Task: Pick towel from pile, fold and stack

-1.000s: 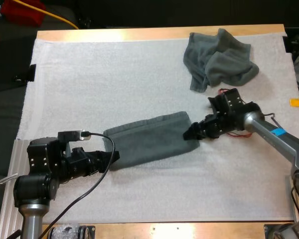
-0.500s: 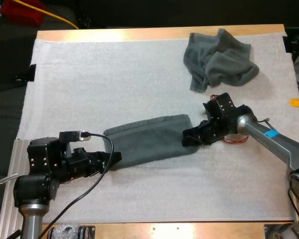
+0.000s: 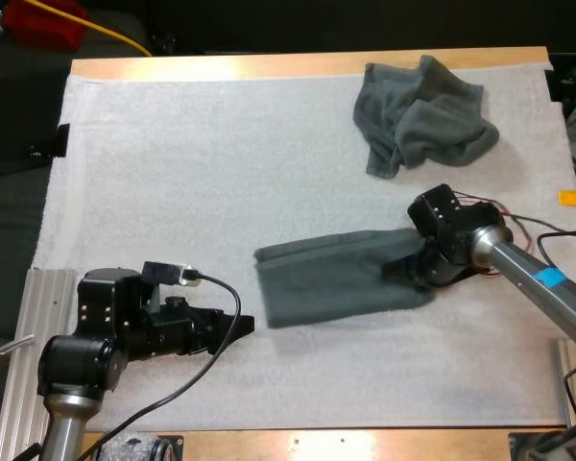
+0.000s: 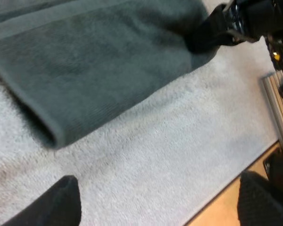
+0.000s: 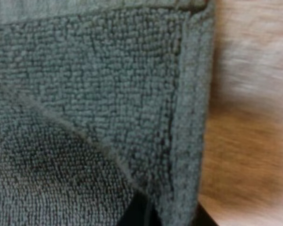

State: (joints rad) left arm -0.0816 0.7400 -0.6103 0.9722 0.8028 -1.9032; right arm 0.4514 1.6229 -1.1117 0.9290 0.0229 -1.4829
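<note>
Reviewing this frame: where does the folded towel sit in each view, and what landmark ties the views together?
High view: the folded towel lies on the mat, right of centre, with the right gripper at its right end.
Left wrist view: it lies ahead of the open left gripper, clear of it.
Right wrist view: its hemmed corner, close up.
Shared landmark: the right gripper shut on the towel's end.

Colour check: all surfaces plain, no print.
Dark grey-green, looped weave: folded towel (image 3: 336, 277) and crumpled towel (image 3: 422, 113); white: mat (image 3: 221, 163); light wood: table (image 3: 307, 65).
</note>
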